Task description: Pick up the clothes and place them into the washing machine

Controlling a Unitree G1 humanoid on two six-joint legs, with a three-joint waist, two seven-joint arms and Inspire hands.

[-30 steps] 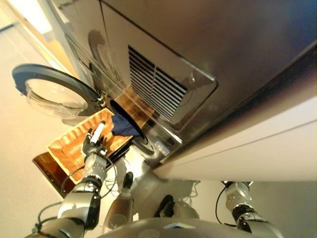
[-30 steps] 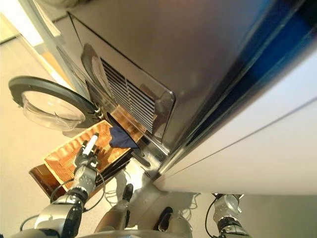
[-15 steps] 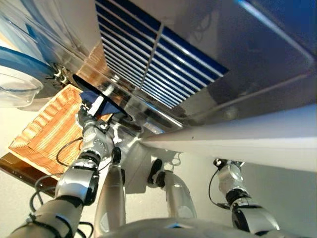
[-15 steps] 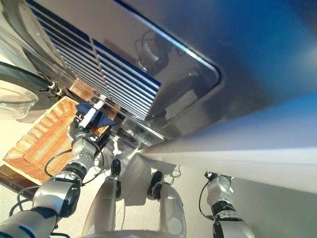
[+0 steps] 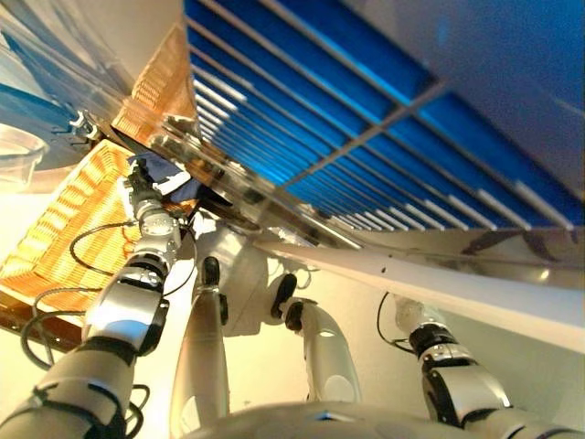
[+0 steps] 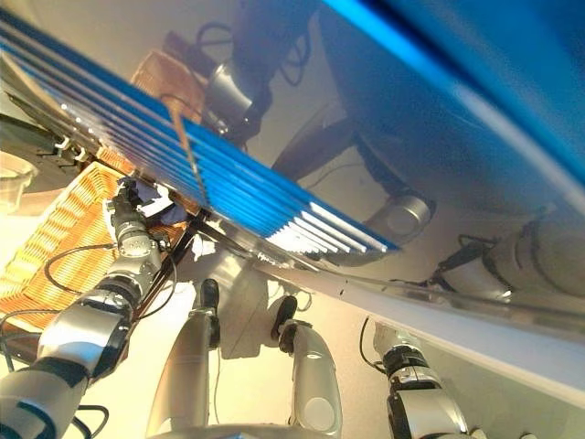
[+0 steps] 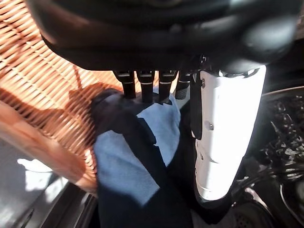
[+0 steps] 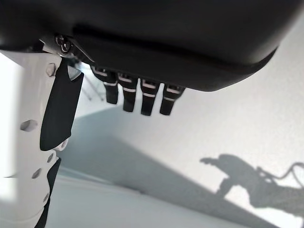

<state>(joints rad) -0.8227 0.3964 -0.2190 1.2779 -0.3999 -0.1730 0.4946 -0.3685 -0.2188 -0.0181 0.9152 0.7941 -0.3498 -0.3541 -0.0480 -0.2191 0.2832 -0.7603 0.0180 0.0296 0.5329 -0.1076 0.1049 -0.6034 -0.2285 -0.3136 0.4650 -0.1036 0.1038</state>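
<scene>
Blue cloth [image 7: 137,161] over wicker basket [image 7: 42,90] rim.

In the eye views the washing machine [image 5: 384,137] fills the upper picture, cut off by the edges, and my left hand is in view below it. In my left wrist view my fingertips [image 7: 145,88] show in front of the blue cloth [image 7: 137,161]. Beside the machine, the wicker basket [image 5: 55,229] is cut off.
</scene>
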